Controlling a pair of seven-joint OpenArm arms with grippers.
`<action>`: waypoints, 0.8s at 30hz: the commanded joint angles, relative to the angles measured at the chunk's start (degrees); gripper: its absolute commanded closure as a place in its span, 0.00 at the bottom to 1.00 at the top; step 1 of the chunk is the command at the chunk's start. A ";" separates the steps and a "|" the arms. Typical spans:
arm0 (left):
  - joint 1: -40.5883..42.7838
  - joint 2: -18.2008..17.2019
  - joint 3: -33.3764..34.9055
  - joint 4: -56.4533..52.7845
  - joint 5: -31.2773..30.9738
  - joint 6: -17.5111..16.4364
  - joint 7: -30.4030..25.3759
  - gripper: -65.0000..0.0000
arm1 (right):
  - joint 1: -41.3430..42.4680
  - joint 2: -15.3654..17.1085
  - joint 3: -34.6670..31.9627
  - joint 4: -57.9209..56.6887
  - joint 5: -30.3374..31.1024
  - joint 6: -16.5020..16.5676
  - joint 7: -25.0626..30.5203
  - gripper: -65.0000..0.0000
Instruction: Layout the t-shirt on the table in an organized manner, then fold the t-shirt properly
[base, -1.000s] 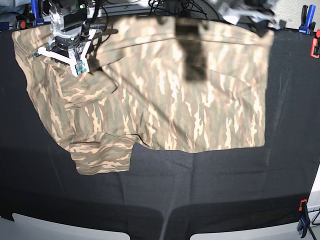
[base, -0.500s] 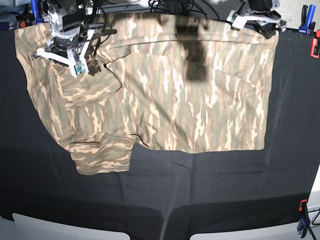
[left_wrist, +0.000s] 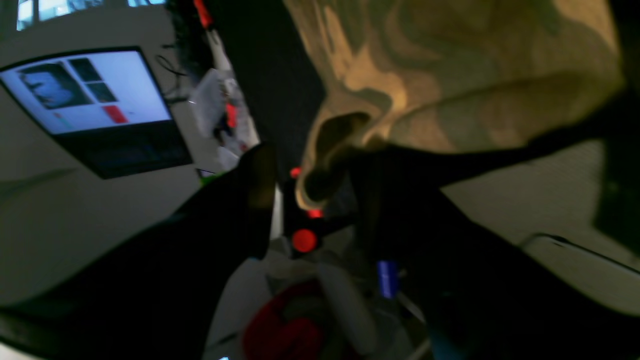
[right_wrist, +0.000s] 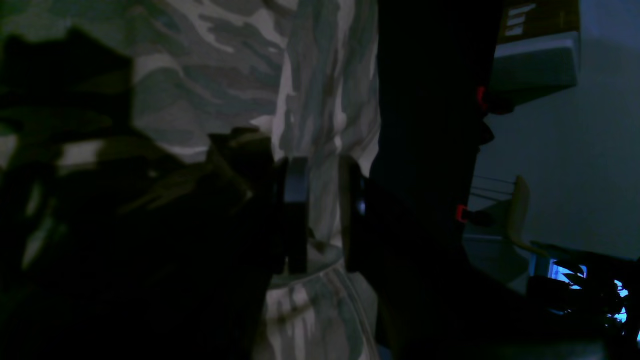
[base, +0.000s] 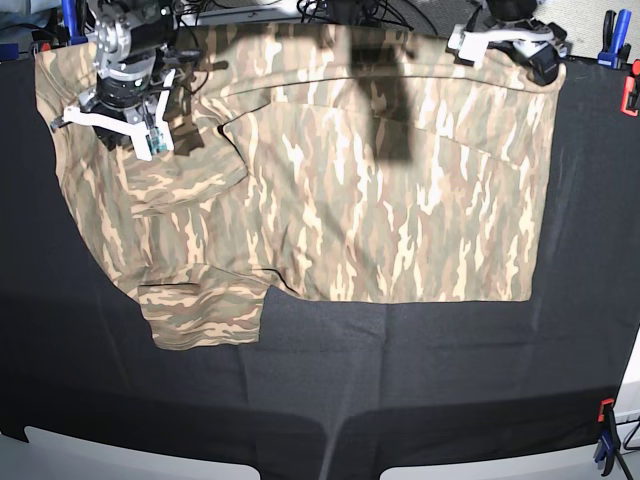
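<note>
Left claw (base: 505, 40) has spread apart; right claw (right_wrist: 320, 215) pinches soft camouflage t-shirt (base: 330, 190).

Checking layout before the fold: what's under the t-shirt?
Under the t-shirt only the table shows, its black cloth bare around the hem and sides. Whatever lies beneath the fabric itself is covered. One sleeve is folded onto the black cloth, not tucked under.

no text, label or number can be read; the monitor (left_wrist: 90, 95) screen is too blurred.
</note>
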 joint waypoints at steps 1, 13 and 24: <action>0.50 -0.48 -0.13 0.83 2.47 1.09 1.62 0.61 | 0.02 0.61 0.28 1.18 -1.31 -0.50 0.87 0.84; 0.57 -1.16 -0.15 0.87 5.64 1.16 10.11 0.61 | 0.00 0.63 0.28 1.18 -1.33 -0.48 1.53 0.84; 0.52 -2.69 -8.07 0.87 9.44 1.20 10.11 0.61 | 0.00 0.63 0.28 1.16 -1.31 -0.48 5.11 0.84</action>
